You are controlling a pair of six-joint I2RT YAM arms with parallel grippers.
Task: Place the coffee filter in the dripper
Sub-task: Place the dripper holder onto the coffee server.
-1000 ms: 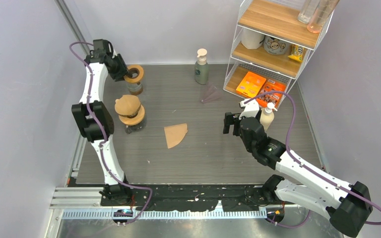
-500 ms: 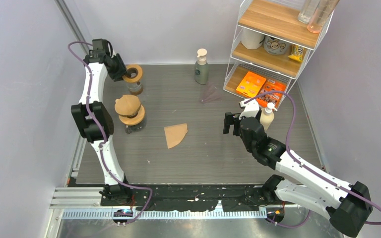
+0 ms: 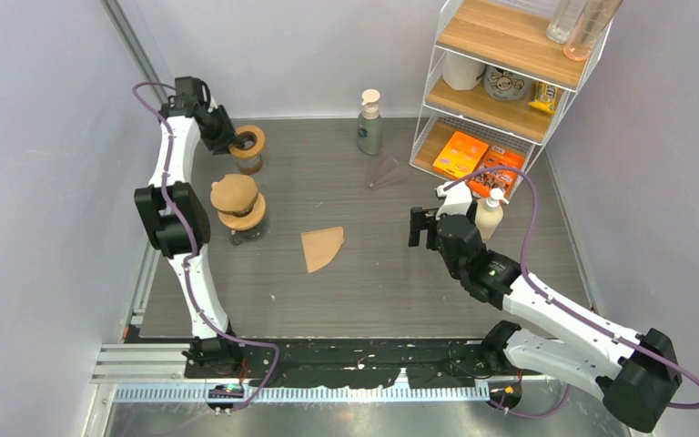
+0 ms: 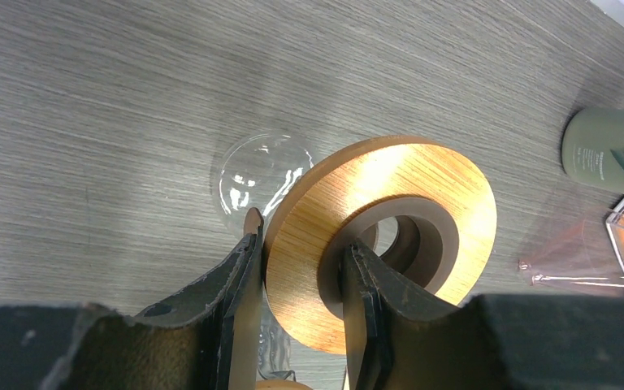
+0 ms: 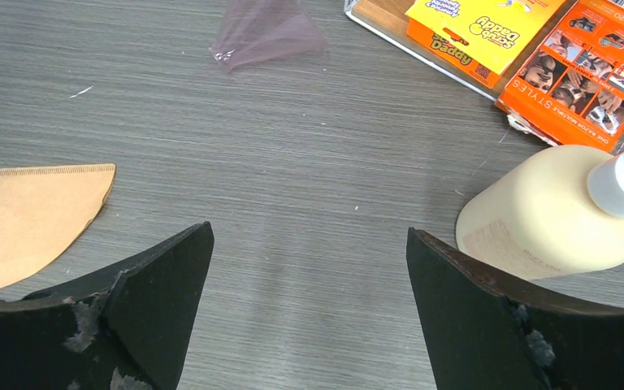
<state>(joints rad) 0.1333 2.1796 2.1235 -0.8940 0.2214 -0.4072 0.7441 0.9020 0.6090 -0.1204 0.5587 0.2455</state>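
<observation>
Brown paper folded to a fan, the coffee filter point(image 3: 321, 248) lay flat near the middle of the grey table point(image 3: 373, 291), touched by neither arm. At the back left corner the left gripper point(image 3: 227, 138) pinched the wooden ring of the dripper point(image 3: 249, 142), one finger outside the rim and one in its centre hole. The right gripper point(image 3: 423, 225) hung to the filter's right with its jaws spread wide, a cream bottle point(image 3: 489, 216) just beside it.
</observation>
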